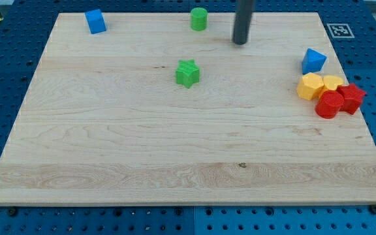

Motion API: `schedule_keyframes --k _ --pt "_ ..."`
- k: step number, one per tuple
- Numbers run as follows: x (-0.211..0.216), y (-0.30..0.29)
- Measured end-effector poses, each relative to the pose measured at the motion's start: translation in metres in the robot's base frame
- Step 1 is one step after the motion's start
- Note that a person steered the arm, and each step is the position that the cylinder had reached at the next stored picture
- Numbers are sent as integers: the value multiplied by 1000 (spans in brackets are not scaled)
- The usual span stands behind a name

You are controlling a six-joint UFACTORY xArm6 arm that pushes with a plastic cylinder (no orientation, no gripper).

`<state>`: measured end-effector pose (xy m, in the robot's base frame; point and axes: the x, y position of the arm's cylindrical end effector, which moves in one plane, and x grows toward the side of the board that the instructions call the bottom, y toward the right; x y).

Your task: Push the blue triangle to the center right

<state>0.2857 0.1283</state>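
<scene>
The blue triangle (313,61) lies near the board's right edge, in the upper right part. My tip (241,42) stands on the board near the view's top, well to the left of the blue triangle and a little above its level. The tip touches no block. The green cylinder (199,19) is to the tip's upper left.
Just below the blue triangle sits a cluster: a yellow hexagon (310,86), a yellow block (333,83), a red cylinder (329,104) and a red block (352,98). A green star (188,73) is mid-board, a blue cube (96,21) at the top left. The wooden board (175,150) ends close to the cluster's right.
</scene>
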Motion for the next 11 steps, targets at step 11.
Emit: schedule_keyframes --k 11 --pt "46 141"
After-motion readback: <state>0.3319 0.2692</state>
